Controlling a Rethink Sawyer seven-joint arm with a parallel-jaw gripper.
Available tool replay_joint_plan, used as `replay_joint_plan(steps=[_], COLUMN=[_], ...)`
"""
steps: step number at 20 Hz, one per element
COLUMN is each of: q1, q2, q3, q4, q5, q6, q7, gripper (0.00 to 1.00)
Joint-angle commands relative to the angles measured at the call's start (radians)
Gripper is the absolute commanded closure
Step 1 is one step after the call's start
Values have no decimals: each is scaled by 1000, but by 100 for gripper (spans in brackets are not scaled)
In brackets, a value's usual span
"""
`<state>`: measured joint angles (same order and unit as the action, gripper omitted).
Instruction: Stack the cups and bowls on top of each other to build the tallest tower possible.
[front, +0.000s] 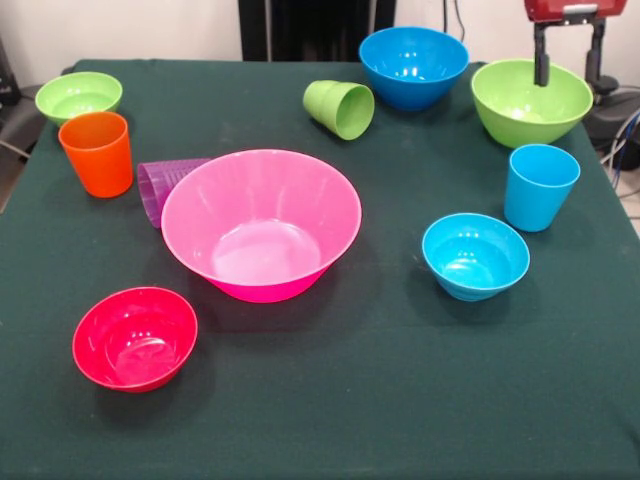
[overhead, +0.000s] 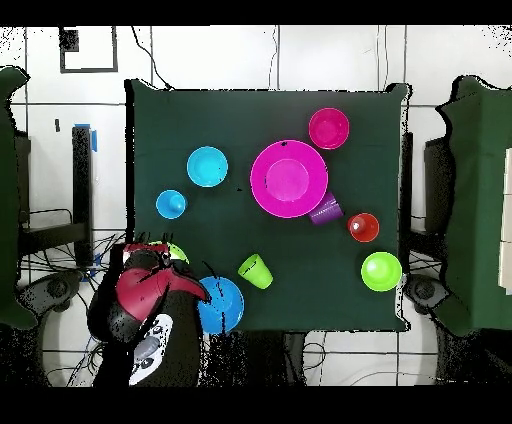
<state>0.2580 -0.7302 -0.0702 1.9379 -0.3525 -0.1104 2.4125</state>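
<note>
Showing the table before any stacking had begun, the two views found every piece separate on the green cloth (front: 330, 400). The large pink bowl (front: 261, 222) stood empty near the centre, with the purple cup (front: 165, 187) lying on its side against its rim and the orange cup (front: 97, 152) upright just beside that. The small red bowl (front: 135, 337) sat toward the camera-side edge, the small light blue bowl (front: 475, 256) and upright light blue cup (front: 540, 186) to the other side, and the light green cup (front: 340, 108) lay tipped over near the medium blue bowl (front: 413, 66). A small green bowl (front: 79, 96) occupied one far corner. The gripper (front: 568, 45) hung over the medium green bowl (front: 530, 100) at the opposite far corner, its two dark fingers apart and gripping nothing. The step in hand appeared to be a first pick; the next move probably called for descending onto that bowl's rim and carrying it to the pink base. Open cloth lay along the near edge, whereas the far edge was crowded.
</note>
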Motion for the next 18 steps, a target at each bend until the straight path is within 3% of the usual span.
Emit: replay_joint_plan(steps=[1,9,15,18], q1=[-321,-360,-327,-366], q2=[-45,-61,-34,-47], q3=[393,455,442,492], q4=[120,142,189,223], q5=[10,18,-13,-23], q6=[255,308,200,193], q7=[-23,-39,33,20], gripper=[0,0,0,0])
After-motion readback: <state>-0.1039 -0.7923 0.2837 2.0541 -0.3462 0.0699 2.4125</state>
